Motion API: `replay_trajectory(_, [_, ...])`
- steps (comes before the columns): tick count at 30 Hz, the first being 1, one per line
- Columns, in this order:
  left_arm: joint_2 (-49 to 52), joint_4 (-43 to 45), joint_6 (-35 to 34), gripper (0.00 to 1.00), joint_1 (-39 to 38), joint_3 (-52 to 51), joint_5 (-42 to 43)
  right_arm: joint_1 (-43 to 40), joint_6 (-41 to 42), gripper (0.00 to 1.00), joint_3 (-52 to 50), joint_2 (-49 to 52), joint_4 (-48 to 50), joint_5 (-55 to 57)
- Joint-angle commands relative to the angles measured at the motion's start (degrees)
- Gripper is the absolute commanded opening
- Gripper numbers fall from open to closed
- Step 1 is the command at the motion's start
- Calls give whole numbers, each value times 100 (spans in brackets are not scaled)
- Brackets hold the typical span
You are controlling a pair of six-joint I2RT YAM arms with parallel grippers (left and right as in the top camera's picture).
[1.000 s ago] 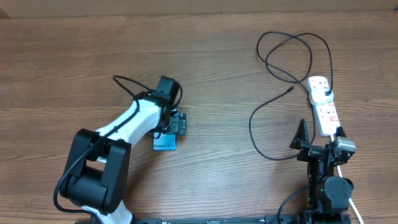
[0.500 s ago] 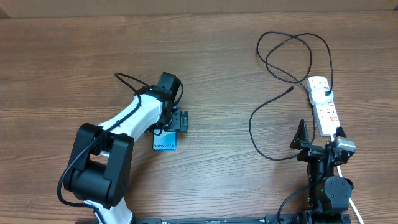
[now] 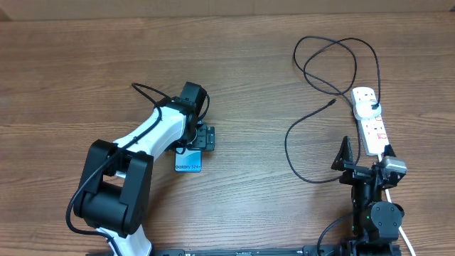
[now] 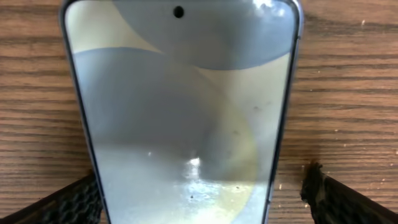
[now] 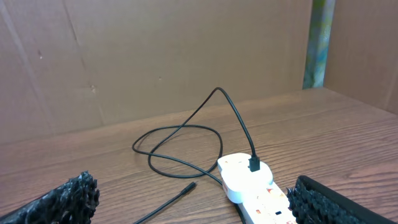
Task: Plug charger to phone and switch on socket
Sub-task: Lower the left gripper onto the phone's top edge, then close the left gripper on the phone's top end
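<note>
At 5 o'clock on the desk (image 3: 85,64), nearest the base, the right claw (image 3: 367,158) stands fully spread and empty. At 9 o'clock of centre, the left claw (image 4: 200,198) is spread wide astride the phone (image 3: 188,163), which lies flat, screen up, ungripped. Beyond the right claw, toward 12 o'clock, lies the socket (image 3: 372,124). The charger (image 5: 244,176) has its white plug head seated near the socket's far end. Its black cable loops out toward 12 o'clock. The connector tip (image 3: 333,104) lies free at 9 o'clock of the socket.
</note>
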Motion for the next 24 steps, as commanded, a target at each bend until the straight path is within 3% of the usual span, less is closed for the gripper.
replay_trajectory(1, [737,-24,-105,95,-7,-470,-61,-15,15,100,-61,-68,42,33])
replay_trajectory(18, [737,24,-105,79,-7,-470,-61,-15,15,100,-61,-68,42,35])
replay_trajectory(24, [737,20,-105,80,-7,-470,-61,-15,17,100,-61,-68,42,33])
